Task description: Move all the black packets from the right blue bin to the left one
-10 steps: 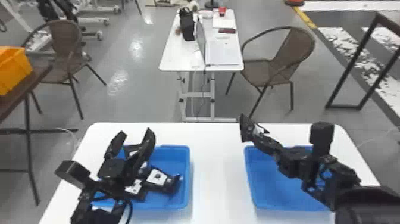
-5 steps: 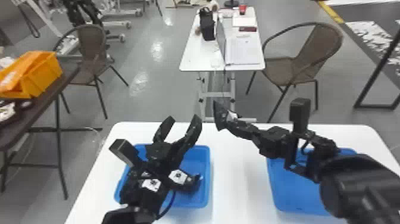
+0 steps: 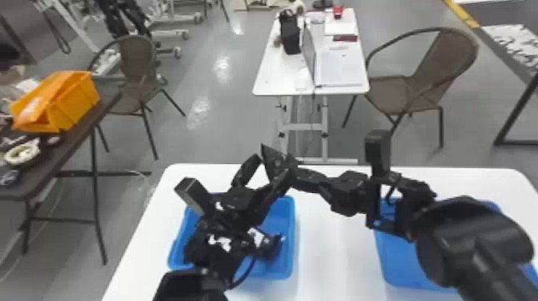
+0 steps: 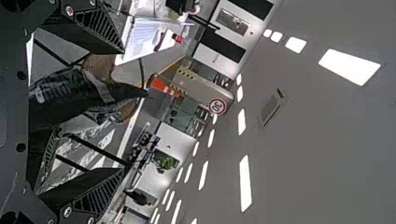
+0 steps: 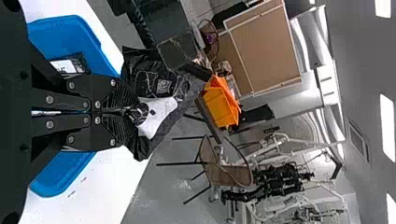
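Black packet (image 5: 150,84), clamped by the right gripper (image 5: 133,113) between wide fingers of the left gripper (image 4: 120,111), awaits placing at one o'clock from the left bin (image 3: 285,267); another packet (image 3: 271,246) lies inside, the right bin's (image 3: 404,264) remainder, four o'clock, unclear.

Head view: I've got a white desk (image 3: 276,76) at 12, wicker chairs (image 3: 432,60) at 10 and 2, dark side table (image 3: 72,148) at 9, shiny grey floor (image 3: 224,100). Left wrist view: ceiling lights (image 4: 245,182) lit.

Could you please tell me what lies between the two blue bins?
Bare white tabletop lies there, with the right arm above it, in the head view.
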Robot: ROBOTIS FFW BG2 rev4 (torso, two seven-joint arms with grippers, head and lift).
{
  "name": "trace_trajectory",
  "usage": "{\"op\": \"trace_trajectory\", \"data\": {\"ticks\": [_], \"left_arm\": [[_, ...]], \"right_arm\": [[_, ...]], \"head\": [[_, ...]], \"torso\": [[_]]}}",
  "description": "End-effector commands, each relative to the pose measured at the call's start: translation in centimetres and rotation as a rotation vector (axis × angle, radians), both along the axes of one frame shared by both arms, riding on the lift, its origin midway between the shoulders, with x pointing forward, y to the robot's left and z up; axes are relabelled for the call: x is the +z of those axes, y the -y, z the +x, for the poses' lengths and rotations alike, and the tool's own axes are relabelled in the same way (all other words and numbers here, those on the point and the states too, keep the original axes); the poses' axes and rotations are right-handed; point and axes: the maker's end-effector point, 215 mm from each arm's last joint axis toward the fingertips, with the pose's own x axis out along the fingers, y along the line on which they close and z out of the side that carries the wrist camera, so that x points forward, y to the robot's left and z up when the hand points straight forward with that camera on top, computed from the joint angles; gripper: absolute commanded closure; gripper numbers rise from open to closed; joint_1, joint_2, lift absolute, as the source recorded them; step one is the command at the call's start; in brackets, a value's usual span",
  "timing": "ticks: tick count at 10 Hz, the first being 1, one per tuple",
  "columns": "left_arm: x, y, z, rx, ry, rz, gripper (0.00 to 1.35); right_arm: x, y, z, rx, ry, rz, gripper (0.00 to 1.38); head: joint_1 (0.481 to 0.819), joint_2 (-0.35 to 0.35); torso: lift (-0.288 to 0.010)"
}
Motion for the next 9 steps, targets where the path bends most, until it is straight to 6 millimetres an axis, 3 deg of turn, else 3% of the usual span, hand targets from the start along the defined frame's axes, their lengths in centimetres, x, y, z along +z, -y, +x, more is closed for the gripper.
{"op": "trace_trajectory", "data": {"ticks": [1, 3, 4, 5, 6, 9], "left_arm": [[-0.2, 0.5, 0.1, -0.014, -0.011, -0.001, 0.13], [-1.0, 0.9, 0.1, -0.031, -0.047, -0.016, 0.16], [-0.6, 0.4, 0.2, -0.019, -0.026, 0.008, 0.61], [0.0, -0.6, 0.3, 0.014, 0.003, 0.030, 1.29], [0.0, -1.2, 0.2, 0.034, 0.008, 0.027, 1.22], [0.1, -1.7, 0.3, 0.044, 0.011, 0.029, 1.21]], "right_arm": [[0.0, -1.4, -0.7, 0.034, -0.004, 0.004, 1.13], [0.0, -1.7, -0.8, 0.041, -0.009, 0.008, 1.13], [0.1, -1.7, -0.8, 0.040, -0.006, 0.010, 1.13], [0.1, -1.8, -0.8, 0.040, -0.006, 0.016, 1.13], [0.2, -1.7, -0.7, 0.037, 0.000, 0.017, 1.13], [1.0, -1.5, 0.2, 0.016, 0.016, 0.038, 1.13]], "head": [[0.695, 0.165], [0.695, 0.178], [0.695, 0.178], [0.695, 0.178], [0.695, 0.184], [0.695, 0.200]], "torso": [[0.000], [0.000], [0.000], [0.000], [0.000], [0.000]]}}
